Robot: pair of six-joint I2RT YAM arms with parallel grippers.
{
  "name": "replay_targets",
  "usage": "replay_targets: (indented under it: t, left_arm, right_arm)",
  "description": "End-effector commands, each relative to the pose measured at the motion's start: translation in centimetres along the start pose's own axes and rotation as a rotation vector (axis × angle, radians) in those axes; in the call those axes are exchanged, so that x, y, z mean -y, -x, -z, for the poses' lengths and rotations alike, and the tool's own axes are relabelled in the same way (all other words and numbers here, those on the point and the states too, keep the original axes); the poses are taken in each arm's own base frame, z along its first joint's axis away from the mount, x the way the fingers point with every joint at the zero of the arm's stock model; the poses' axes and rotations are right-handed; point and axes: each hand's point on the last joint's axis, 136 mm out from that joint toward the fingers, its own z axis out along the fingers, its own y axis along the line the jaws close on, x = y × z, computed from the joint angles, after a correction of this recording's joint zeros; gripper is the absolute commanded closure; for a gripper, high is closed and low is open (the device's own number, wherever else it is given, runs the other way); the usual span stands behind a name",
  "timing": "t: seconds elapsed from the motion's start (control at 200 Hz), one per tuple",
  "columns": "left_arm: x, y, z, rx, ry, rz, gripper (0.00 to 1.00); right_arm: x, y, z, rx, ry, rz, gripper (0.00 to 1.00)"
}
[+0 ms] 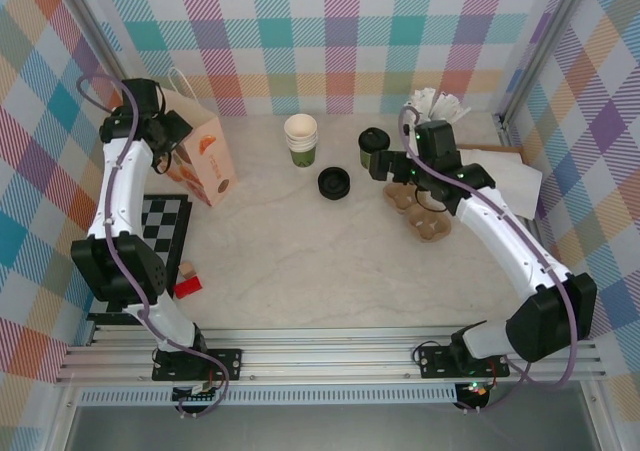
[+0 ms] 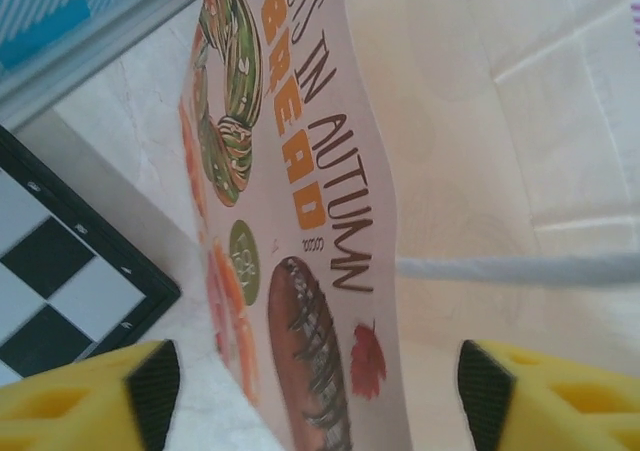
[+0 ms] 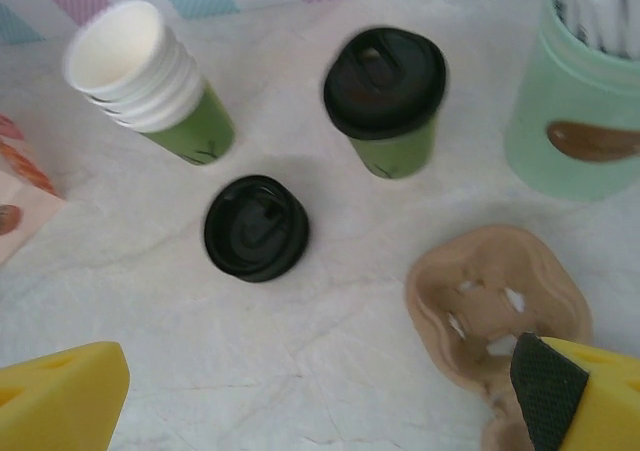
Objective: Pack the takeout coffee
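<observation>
Takeout coffee [image 1: 375,149] is standing upright on the far side of the counter [image 1: 300,261], just right of the cup stack [image 1: 301,139]. The right pincer [image 3: 320,391] is hanging near it, gaping wide. The left pincer [image 2: 315,381], fingers apart, is straddling the wall of the paper bag [image 2: 300,171].

Bright, even light; soft shadows

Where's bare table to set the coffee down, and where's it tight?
Bare: the wide front-centre stretch between the checkerboard and the cardboard carrier, nearer than the loose lid. Also a gap between the paper bag and the cup stack. Tight: around the lidded cup, hemmed by lid, carrier and mug.
</observation>
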Motion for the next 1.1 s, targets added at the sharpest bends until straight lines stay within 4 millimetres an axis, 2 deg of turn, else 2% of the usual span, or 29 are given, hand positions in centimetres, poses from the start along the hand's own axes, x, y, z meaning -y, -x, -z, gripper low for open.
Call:
replay_targets:
  t: [0.0,0.205,0.25,0.32,0.405,0.56,0.685,0.75,0.81,0.97,1.095]
  left_arm:
    - [-0.1,0.0,-0.8,-0.026,-0.001,-0.008,0.48]
    - [-1.1,-1.1,0.8,-0.032,0.003,-0.089,0.88]
    - [-1.4,-1.4,1.5,-0.035,0.004,-0.113,0.94]
    - [-1.9,-2.3,2.7,-0.048,-0.005,-0.165,0.98]
    - [-1.8,-4.0,4.5,-0.085,-0.059,-0.249,0.99]
    - [-1.0,-8.7,8.6,-0.176,-0.217,-0.388,0.99]
    - [-0.1,-13.0,12.2,-0.240,-0.376,-0.521,0.99]
    - [0.6,-15.4,13.9,-0.283,-0.476,-0.603,0.95]
    - [1.2,-17.5,15.0,-0.317,-0.549,-0.681,0.94]
    - [3.2,-21.0,16.6,-0.383,-0.685,-0.832,0.93]
    - [4.8,-23.3,16.8,-0.439,-0.740,-0.953,0.96]
  right_arm:
    - [3.2,-2.0,-0.3,-0.080,-0.053,-0.059,0.00]
    - [9.9,-7.9,-1.0,-0.245,-0.185,-0.384,0.00]
    - [11.0,-9.3,-1.4,-0.275,-0.206,-0.436,0.00]
    - [12.3,-11.0,-2.1,-0.309,-0.254,-0.508,0.00]
    - [12.6,-11.9,-3.1,-0.341,-0.267,-0.554,0.00]
    - [12.8,-12.9,-4.8,-0.395,-0.324,-0.669,0.02]
    - [12.7,-13.0,-5.9,-0.402,-0.372,-0.756,0.10]
    - [12.5,-12.8,-6.7,-0.409,-0.400,-0.772,0.18]
    - [12.5,-12.5,-7.4,-0.407,-0.428,-0.775,0.19]
    - [12.5,-11.3,-9.3,-0.379,-0.481,-0.769,0.20]
    - [12.5,-12.0,-11.2,-0.410,-0.512,-0.788,0.25]
